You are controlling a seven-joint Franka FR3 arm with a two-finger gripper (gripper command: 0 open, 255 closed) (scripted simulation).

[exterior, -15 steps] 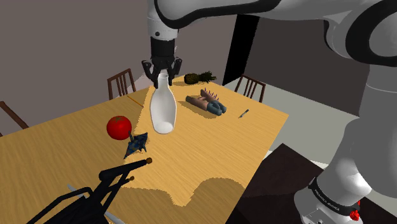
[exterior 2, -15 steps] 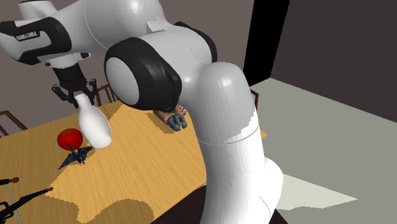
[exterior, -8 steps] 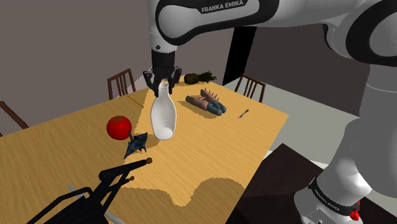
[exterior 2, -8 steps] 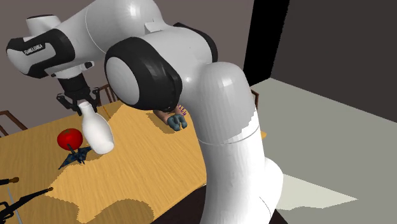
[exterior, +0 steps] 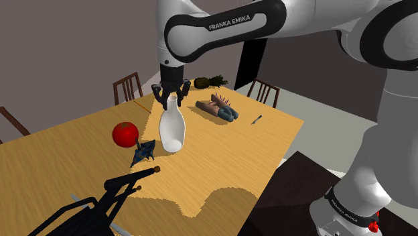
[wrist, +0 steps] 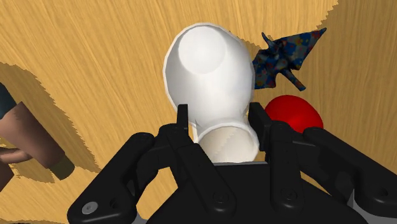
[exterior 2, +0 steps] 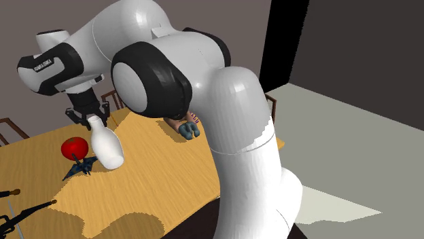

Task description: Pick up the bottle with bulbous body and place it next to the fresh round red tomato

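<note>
Nearest the shoulder camera, a black jointed frame lies across the front edge of the wooden desk. Just beyond it sits a small blue patterned arrow-shaped thing, and close behind that the round red tomato.

The white bottle hangs on the shoulder view's right of the tomato, near it but apart, with the blue thing low between them. The jaws pinch its neck just under the open mouth; in the wrist view the two black fingers press either side of the neck, and the bulbous body swells out below them over the desk. The bottle tilts, its base swung away from the vertical. I cannot tell whether the base touches the wood or hangs just clear of it.

Farther back lie a brown and blue object, a small dark utensil and a pineapple, then chairs and a black area past the wall.

By my reading the carry is nearly over and the setting-down is in hand. The next move calls for bringing the bottle upright, lowering it until the base sits flat beside the tomato, and only then spreading the jaws. The blue thing crowds the spot, so the base should land clear of it.
</note>
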